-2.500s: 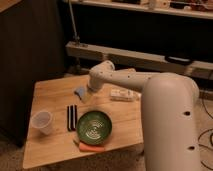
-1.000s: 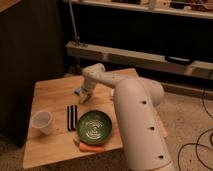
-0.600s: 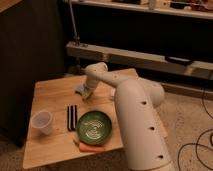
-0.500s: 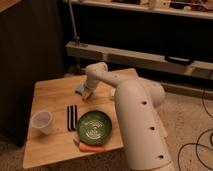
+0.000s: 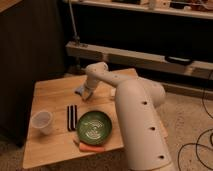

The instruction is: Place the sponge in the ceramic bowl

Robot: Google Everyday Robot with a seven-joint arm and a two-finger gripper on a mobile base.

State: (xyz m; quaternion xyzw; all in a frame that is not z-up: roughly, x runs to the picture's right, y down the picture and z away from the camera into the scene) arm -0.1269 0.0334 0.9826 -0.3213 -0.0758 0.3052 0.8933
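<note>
The small light-blue sponge [image 5: 80,91] is at the tip of my gripper [image 5: 85,95], which is shut on it just above the back-middle of the wooden table [image 5: 47,90]. The green ceramic bowl [image 5: 94,127], with a pale swirl inside, sits on the table in front of the gripper and slightly to its right, about a hand's width away. The bowl holds nothing. My white arm [image 5: 135,115] reaches in from the right and covers the table's right side.
A black-striped flat item [image 5: 72,117] lies just left of the bowl. A translucent plastic cup [image 5: 42,122] stands at the front left. An orange, carrot-like piece [image 5: 91,148] lies at the front edge below the bowl. Dark shelving stands behind the table.
The arm's elbow swung nearer and now covers more of the table. The gripper came down to the sponge and is now still.
</note>
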